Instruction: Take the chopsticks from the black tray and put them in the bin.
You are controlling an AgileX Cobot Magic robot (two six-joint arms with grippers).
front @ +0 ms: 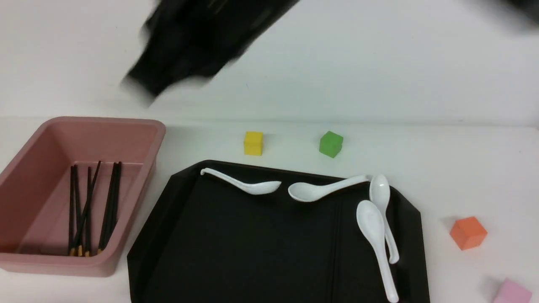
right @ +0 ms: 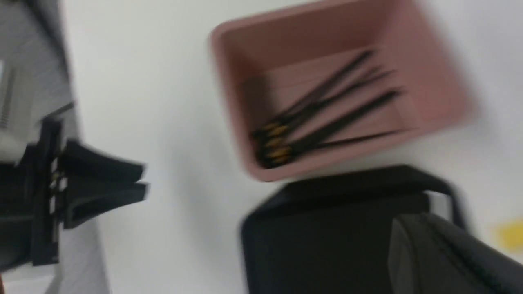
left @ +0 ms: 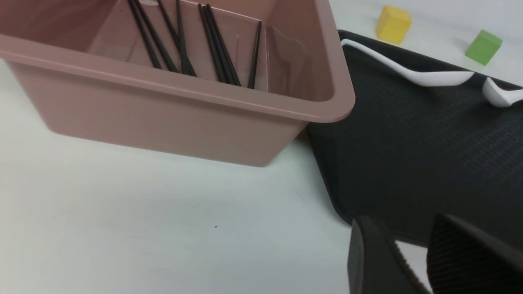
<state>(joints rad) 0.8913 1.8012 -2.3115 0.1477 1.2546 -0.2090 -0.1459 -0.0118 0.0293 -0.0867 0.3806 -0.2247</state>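
Observation:
The pink bin [front: 139, 126] stands at the left and holds several black chopsticks [front: 86, 210] with their gold ends toward me. The black tray [front: 168, 235] lies in the middle; the part of it I see bears only white spoons [front: 252, 185]. My right arm [front: 198, 46] is a blurred dark shape high over the bin's far side. My right gripper [right: 412, 228] shows as the blurred lower end of that shape. My left gripper [left: 404, 228] hangs low over the table by the tray's corner, in front of the bin [left: 171, 118], jaws part open and empty.
A yellow cube [front: 253, 143] and a green cube [front: 330, 144] sit behind the tray. An orange cube [front: 468, 232] and a pink cube [front: 511, 292] sit to its right. The left gripper also shows in the right wrist view [right: 143, 181].

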